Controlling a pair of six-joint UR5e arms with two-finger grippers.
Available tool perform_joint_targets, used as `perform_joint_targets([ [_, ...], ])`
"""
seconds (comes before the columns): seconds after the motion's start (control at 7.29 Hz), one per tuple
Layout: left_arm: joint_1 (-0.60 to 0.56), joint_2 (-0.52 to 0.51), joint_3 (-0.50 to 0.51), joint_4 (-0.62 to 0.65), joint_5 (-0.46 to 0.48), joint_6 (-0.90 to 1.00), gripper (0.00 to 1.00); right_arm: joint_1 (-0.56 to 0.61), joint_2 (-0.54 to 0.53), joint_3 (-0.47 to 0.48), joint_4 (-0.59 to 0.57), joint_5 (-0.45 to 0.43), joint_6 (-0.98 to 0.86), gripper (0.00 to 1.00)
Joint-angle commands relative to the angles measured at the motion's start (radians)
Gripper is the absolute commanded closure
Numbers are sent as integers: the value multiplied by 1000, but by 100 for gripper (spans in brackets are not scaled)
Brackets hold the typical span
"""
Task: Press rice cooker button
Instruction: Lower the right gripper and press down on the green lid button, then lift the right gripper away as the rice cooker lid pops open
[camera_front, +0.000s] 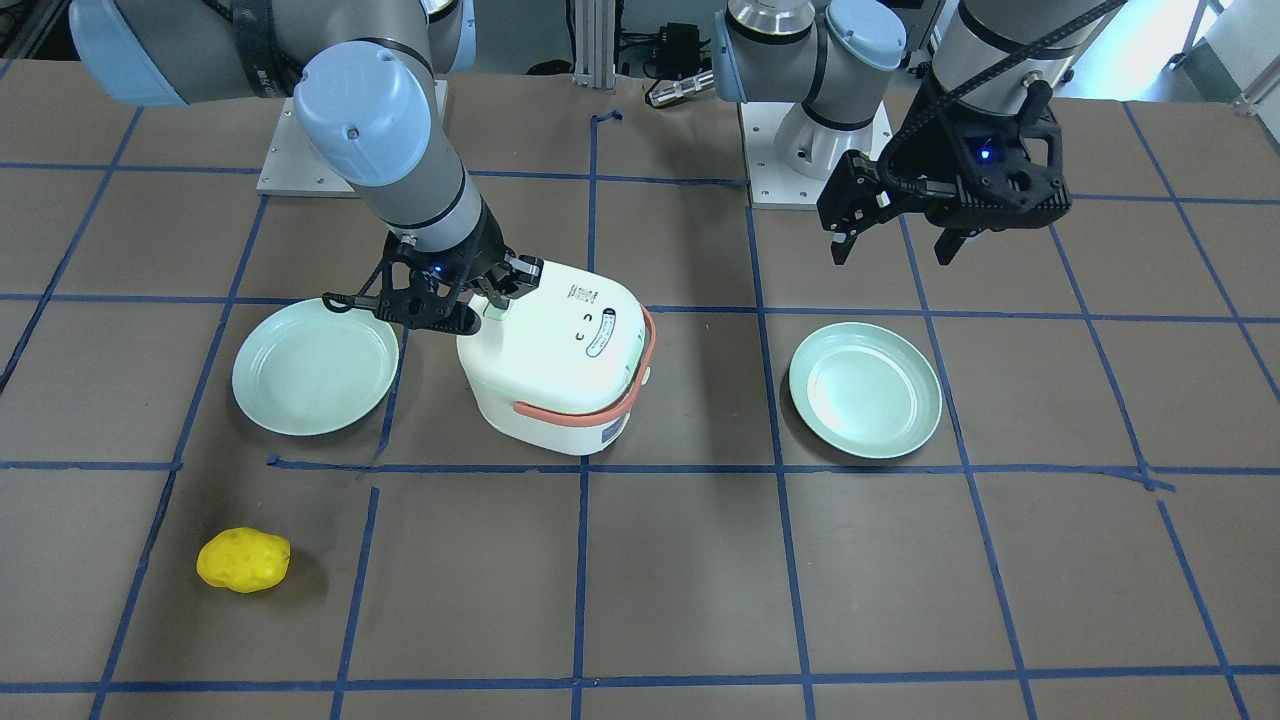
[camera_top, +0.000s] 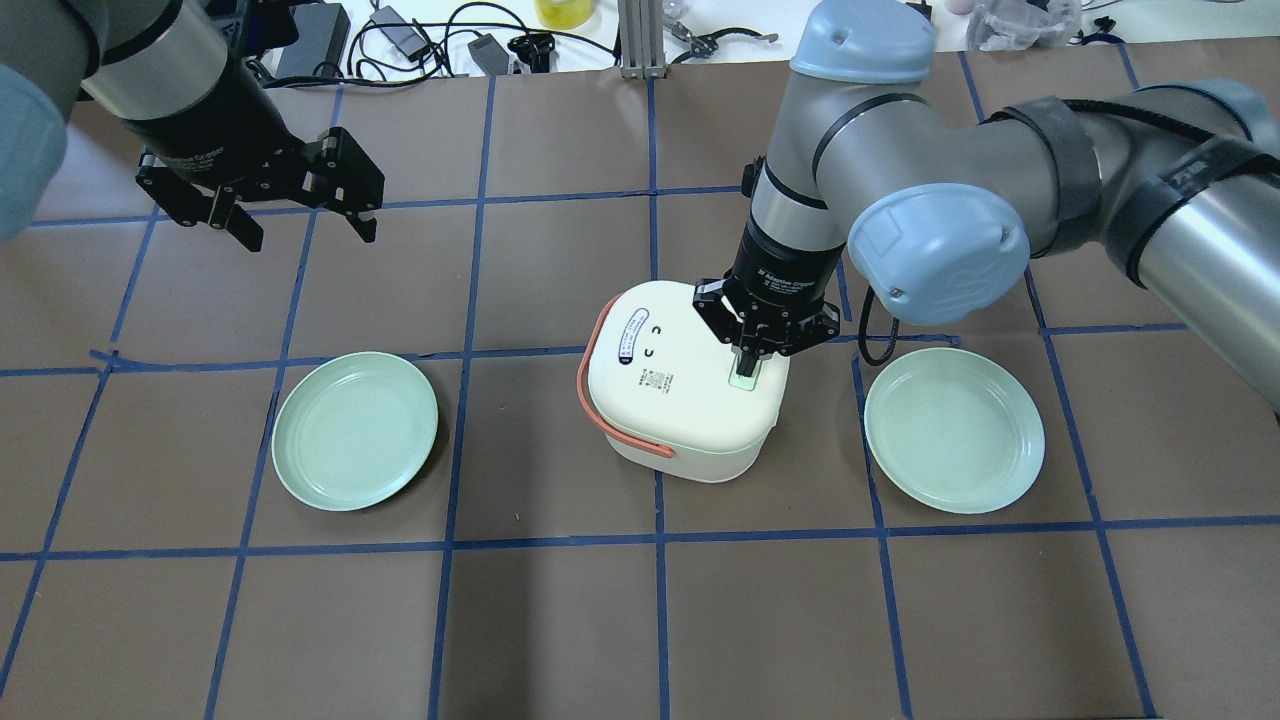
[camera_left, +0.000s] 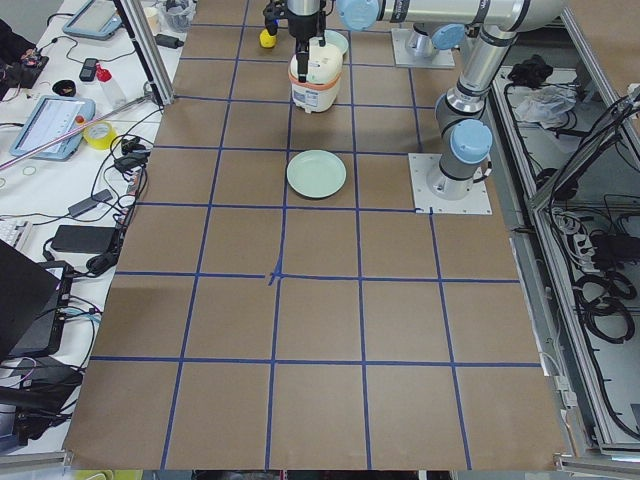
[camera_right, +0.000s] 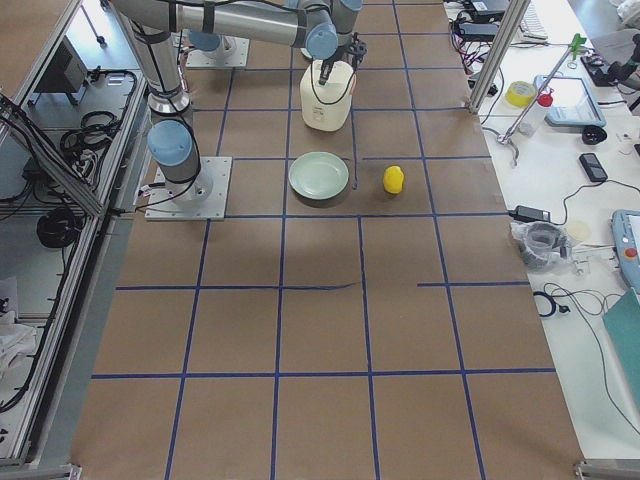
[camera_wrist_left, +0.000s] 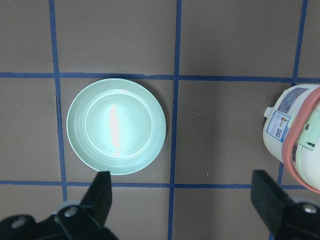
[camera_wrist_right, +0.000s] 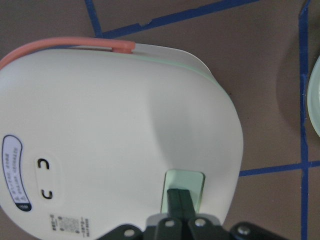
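The white rice cooker (camera_top: 680, 395) with a salmon handle stands mid-table; it also shows in the front view (camera_front: 560, 360) and the right wrist view (camera_wrist_right: 115, 130). Its pale mint-green button (camera_wrist_right: 192, 180) sits near the lid's edge, also seen from overhead (camera_top: 742, 379). My right gripper (camera_wrist_right: 181, 200) is shut, its fingertips resting on the button, as the overhead view (camera_top: 747, 362) and front view (camera_front: 492, 300) show. My left gripper (camera_top: 300, 222) is open and empty, hovering far from the cooker, also in the front view (camera_front: 893, 245).
Two mint-green plates lie on either side of the cooker (camera_top: 355, 430) (camera_top: 953, 430). A yellow lumpy object (camera_front: 243, 560) lies near the operators' edge. Blue tape lines grid the brown table. Cables and gear lie along the far edge (camera_top: 430, 40).
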Motion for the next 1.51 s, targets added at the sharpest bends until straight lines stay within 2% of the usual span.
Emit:
perform_joint_targets([
  [0.0,0,0,0,0,0,0,0,0,7,0,1,0,0,100],
  [0.27,0,0,0,0,0,0,0,0,2,-22,-2,-8,8,100],
  [0.41,0,0,-1,0,0,0,0,0,-10,-64,-37,-21,9,34],
  [0.55,0,0,-1,0,0,0,0,-2,-10,-117,-30,-28,11,0],
  [0.69,0,0,0,0,0,0,0,-3,-10,-174,-18,-67,8,0],
  [0.96,0,0,-1,0,0,0,0,-21,-10,-278,98,-127,-12,0],
  [1.37,0,0,0,0,0,0,0,-153,-36,-297,108,-140,-189,0],
])
